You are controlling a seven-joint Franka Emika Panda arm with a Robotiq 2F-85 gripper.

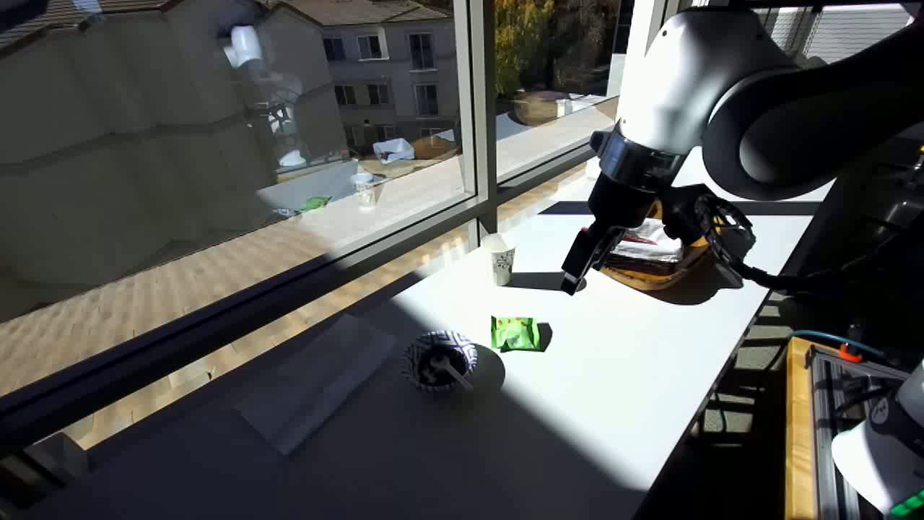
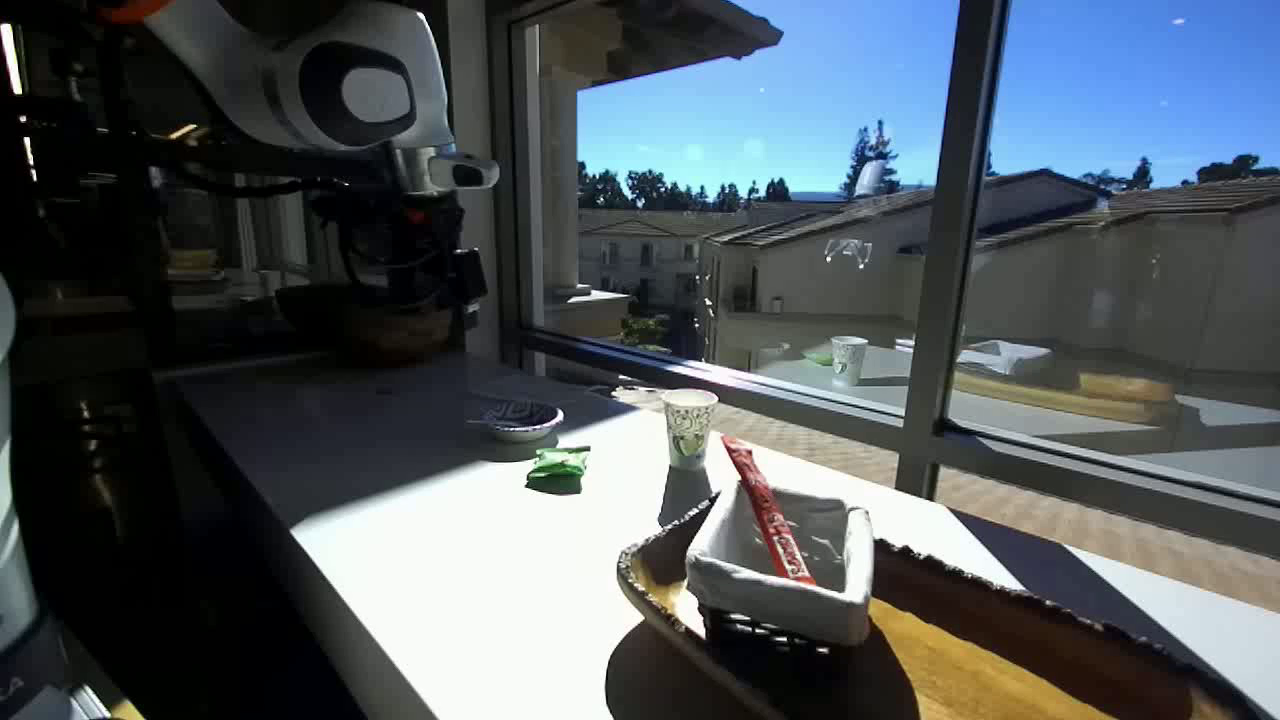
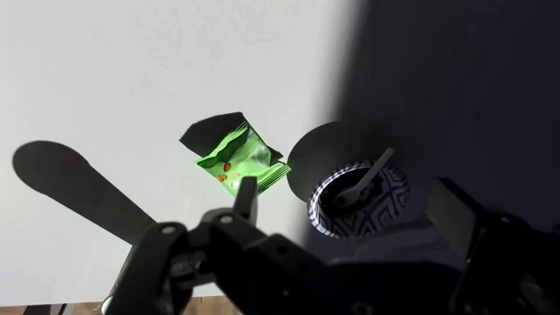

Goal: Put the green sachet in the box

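Observation:
The green sachet (image 1: pixel 515 334) lies flat and slightly crinkled on the white table. It also shows in an exterior view (image 2: pixel 558 463) and in the wrist view (image 3: pixel 245 159), just beyond the left finger. The box is a dark woven basket with a pale cloth lining (image 2: pixel 780 605); a red stick packet leans in it. The box (image 1: pixel 653 253) is partly behind the arm in an exterior view and out of the wrist view. My gripper (image 1: pixel 574 278) is open and empty, above the table. Its fingers stand wide apart in the wrist view (image 3: pixel 350 205).
The box stands in a long wooden tray (image 2: pixel 960 640). A patterned bowl (image 1: pixel 415 365) with a white spoon stands beside the sachet. A patterned paper cup (image 2: pixel 690 430) stands near the window. A pale paper sheet (image 1: pixel 317 383) lies along the window side.

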